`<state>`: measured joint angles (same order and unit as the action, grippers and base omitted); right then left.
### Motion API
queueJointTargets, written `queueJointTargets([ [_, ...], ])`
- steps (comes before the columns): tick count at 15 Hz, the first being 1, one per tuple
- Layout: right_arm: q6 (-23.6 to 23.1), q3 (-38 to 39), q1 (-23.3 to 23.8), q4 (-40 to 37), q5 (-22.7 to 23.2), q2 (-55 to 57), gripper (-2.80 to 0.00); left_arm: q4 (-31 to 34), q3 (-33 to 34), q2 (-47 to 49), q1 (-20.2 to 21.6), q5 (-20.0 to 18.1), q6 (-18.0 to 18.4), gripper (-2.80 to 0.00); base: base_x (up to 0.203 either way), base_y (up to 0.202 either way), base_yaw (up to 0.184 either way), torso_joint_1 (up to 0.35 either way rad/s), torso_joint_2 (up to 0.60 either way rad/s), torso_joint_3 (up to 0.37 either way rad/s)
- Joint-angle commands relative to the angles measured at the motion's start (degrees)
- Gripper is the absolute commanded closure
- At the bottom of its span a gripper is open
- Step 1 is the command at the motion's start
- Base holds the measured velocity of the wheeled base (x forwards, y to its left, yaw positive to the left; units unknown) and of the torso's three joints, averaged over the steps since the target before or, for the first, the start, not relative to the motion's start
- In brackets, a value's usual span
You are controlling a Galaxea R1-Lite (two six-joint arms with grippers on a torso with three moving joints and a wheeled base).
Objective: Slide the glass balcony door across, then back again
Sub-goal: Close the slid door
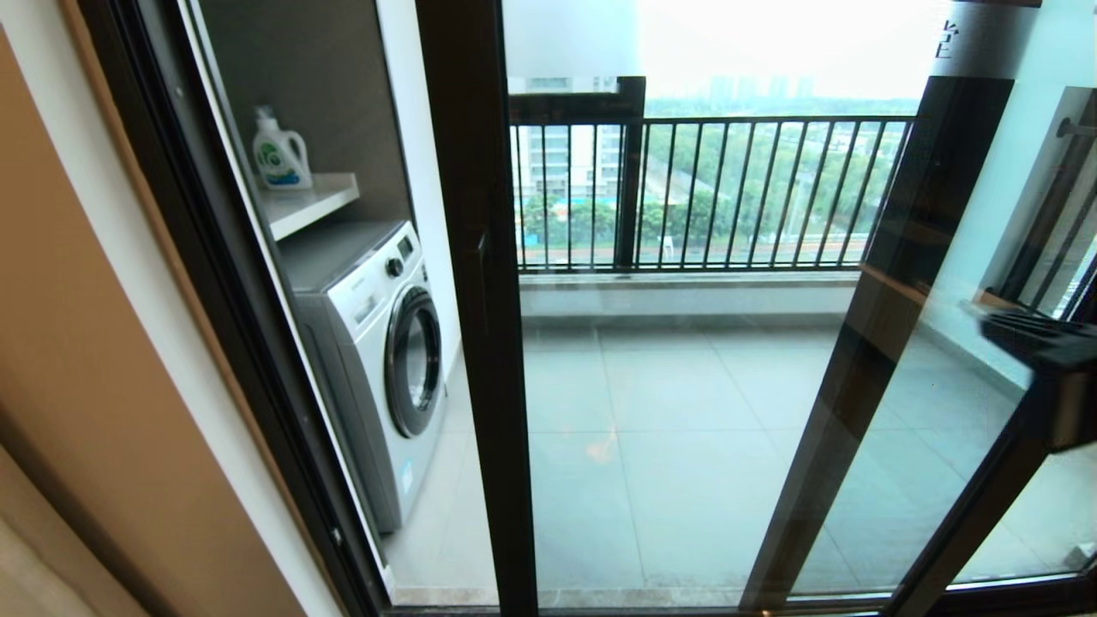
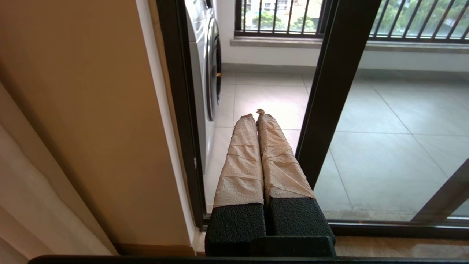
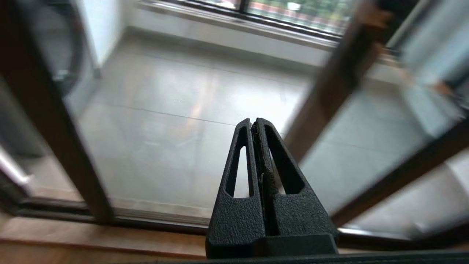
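Note:
The glass balcony door [image 1: 686, 411] stands partly slid aside. Its dark brown leading stile [image 1: 476, 360] carries a dark bar handle [image 1: 485, 283], and a frosted strip with a Chinese character [image 1: 947, 38] crosses the top. An open gap [image 1: 411, 514] lies between the stile and the wall-side frame [image 1: 231, 326]. My left gripper [image 2: 255, 114], its fingers wrapped in beige tape, is shut and empty, low in front of that gap beside the stile [image 2: 329, 91]; it is outside the head view. My right gripper [image 3: 255, 121] is shut on nothing, pointing at the door glass [image 3: 165, 121].
On the balcony a white washing machine [image 1: 386, 360] stands left, with a detergent bottle [image 1: 280, 154] on the shelf above. The black railing [image 1: 728, 188] closes the far side. Another dark frame [image 1: 900, 300] slants at right. My right arm [image 1: 1041, 343] shows at the right edge.

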<state>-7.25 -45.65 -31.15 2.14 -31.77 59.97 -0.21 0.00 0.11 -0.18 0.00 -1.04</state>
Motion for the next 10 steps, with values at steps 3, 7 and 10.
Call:
queueJointTargets([
  [3, -7.8, 3.2, 18.4, -8.4, -2.6, -23.8, 0.00, -0.1, 0.0, 0.0, 0.0, 0.0, 0.0, 0.00, 0.000, 0.000, 0.000, 0.000, 0.00, 0.000],
  [7, -15.2, 6.6, 31.1, -16.2, -2.4, -42.8, 0.00, 0.0, 0.0, 0.0, 0.0, 0.0, 0.0, 0.00, 0.000, 0.000, 0.000, 0.000, 0.00, 0.000],
  [10, -15.8, 8.0, 32.3, -19.1, -0.1, -49.2, 0.00, 0.0, 0.0, 0.0, 0.0, 0.0, 0.0, 0.00, 0.000, 0.000, 0.000, 0.000, 0.00, 0.000],
])
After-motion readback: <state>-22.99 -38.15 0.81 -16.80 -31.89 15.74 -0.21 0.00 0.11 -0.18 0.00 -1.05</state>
